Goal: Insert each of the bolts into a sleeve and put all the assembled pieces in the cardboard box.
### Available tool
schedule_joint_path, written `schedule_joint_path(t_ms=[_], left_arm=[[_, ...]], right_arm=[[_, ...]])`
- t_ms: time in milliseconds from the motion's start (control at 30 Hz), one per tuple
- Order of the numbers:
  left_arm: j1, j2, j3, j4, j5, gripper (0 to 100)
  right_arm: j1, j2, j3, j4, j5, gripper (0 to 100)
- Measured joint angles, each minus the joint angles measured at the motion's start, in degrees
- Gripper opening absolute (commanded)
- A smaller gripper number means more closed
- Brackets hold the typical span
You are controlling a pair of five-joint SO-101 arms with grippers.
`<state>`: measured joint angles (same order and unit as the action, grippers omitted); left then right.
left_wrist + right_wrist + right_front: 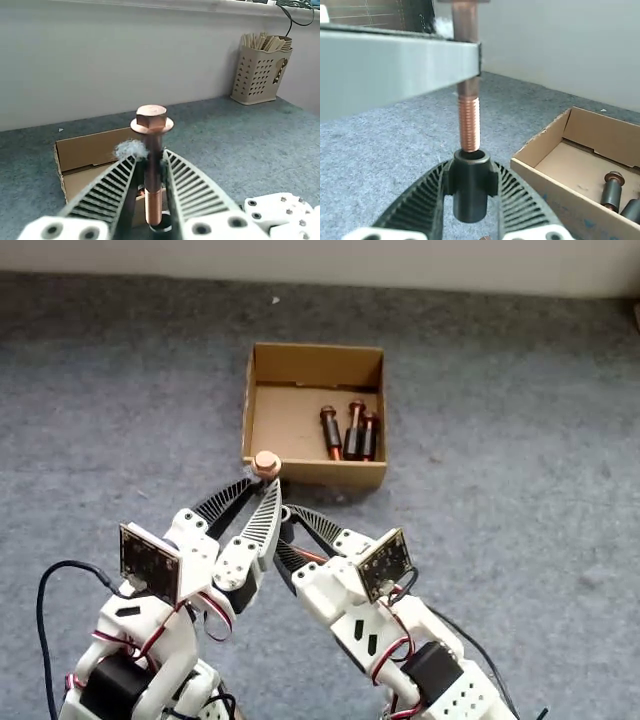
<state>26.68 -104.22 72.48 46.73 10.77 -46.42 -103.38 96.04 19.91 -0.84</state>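
1. Three assembled pieces point(350, 432) already lie in the cardboard box point(248, 410), against its right-hand wall as the high view shows it. I judge one more bolt-and-sleeve pair is in hand.
2. My left gripper point(150, 156) has its fingers point(112, 187) closed on the copper bolt's point(153, 172) shank. The bolt stands upright, with the flanged hex head on top and the threads pointing down. In the high view it sits just in front of the box's near wall.
3. My right gripper point(470, 172) has its fingers point(422, 202) closed around the black sleeve point(470, 190), held upright with the bore facing up, above the grey tabletop point(500, 440).
4. From the right wrist view the threaded tip sits right at the sleeve's mouth and looks centred. I cannot tell whether it has entered yet.
5. To do this well, I would hold the sleeve steady and lower the bolt straight down its own axis, slowly. Both wrist views should show the shank parallel to the sleeve wall.
6. If the threads catch on the rim, I would back off a little and re-centre rather than push, since a tilted bolt could twist in the fingers.
7. A tuft of lint point(131, 148) clings to one left finger beside the shank, and I would keep it out of the bore.
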Motion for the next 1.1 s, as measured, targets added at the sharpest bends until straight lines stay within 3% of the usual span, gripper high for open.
schedule_joint_path(t_ms=[667,867,1100], left_arm=[[2.99,0.53,0.79,0.53,0.00,1],[2.99,0.53,2.11,0.53,-1.14,12],[0.97,0.62,2.55,2.29,-3.96,15]], right_arm=[[0.26,-0.79,0.00,-0.35,-0.09,0.5],[0.26,-0.79,0.00,-0.35,-0.18,0.5],[0.18,-0.79,0.00,-0.26,-0.18,0.5]])
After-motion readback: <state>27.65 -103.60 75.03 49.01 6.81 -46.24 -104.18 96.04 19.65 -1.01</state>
